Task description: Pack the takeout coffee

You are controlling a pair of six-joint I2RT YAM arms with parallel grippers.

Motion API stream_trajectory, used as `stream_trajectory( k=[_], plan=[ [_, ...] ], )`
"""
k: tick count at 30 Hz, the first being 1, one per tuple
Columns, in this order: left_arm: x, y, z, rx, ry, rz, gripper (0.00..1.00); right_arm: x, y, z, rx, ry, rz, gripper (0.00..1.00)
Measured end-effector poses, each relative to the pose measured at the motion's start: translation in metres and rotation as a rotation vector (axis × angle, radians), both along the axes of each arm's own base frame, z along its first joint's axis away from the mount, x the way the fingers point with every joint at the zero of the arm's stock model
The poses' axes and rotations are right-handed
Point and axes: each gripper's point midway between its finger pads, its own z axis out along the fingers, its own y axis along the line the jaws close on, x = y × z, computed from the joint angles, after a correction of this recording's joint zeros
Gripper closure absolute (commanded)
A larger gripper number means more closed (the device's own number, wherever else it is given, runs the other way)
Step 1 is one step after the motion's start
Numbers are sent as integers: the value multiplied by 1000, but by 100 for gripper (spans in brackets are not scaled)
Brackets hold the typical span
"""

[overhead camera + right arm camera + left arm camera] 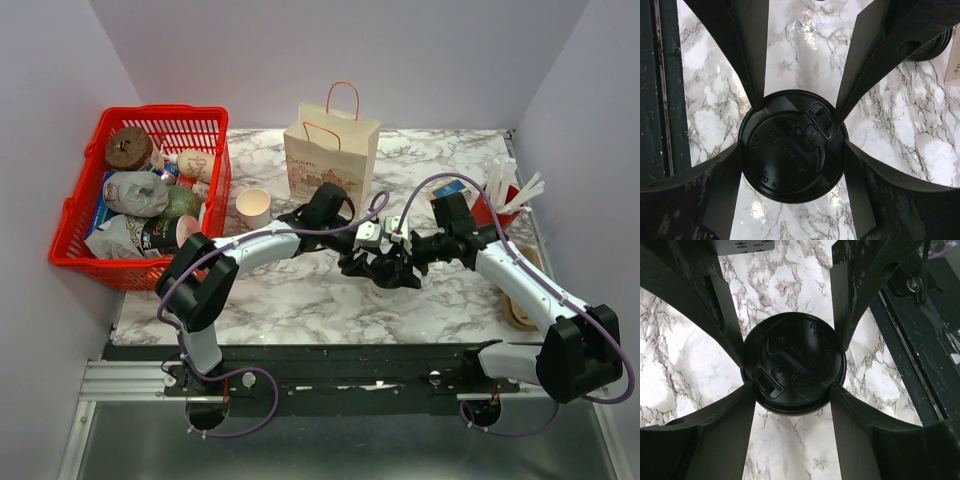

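Note:
The takeout coffee stands on the marble table, and both wrist views look straight down on its round black lid [792, 364] [792, 145]; the whitish cup below is hidden. My left gripper [792, 388] is closed on it, a finger against each side under the lid rim. From the opposite side my right gripper [793, 147] is closed on it too. The right gripper's fingers [852, 295] cross the top of the left wrist view. In the top view the left gripper [368, 266] and right gripper [402, 270] meet mid-table and cover the cup.
A paper bag [330, 150] with handles stands upright at the back centre. An open tan cup [253, 207] sits left of it, beside a full red basket [205, 120]. A loose black lid [932, 45] lies nearby. A red holder with white cutlery [505, 195] stands at right.

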Motion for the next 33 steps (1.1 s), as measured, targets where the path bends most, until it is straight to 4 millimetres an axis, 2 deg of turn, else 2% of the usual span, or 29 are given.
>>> stream_trajectory(
  k=[9,12,15,16,19,26,29,33],
  plan=[
    [-1,-1,4,-2,9,8,30,0,0,0,5,1,-19,23],
    [-1,-1,7,-3,20,24,28,0,0,1,8,-3,-25,20],
    [-2,0,9,6,33,42,26,-2,0,2,14,-2,-39,11],
    [-2,0,10,8,38,47,20,-2,0,3,13,0,-42,9],
    [-4,3,12,27,54,62,20,-2,1,7,13,-13,-48,0],
    [-7,12,15,88,95,94,20,-4,-4,12,-20,-44,-74,0],
    [3,14,26,95,113,130,19,-6,-5,14,-41,-54,-73,0],
    [32,12,60,48,93,202,19,-8,-5,16,-75,-53,-58,0]
  ],
)
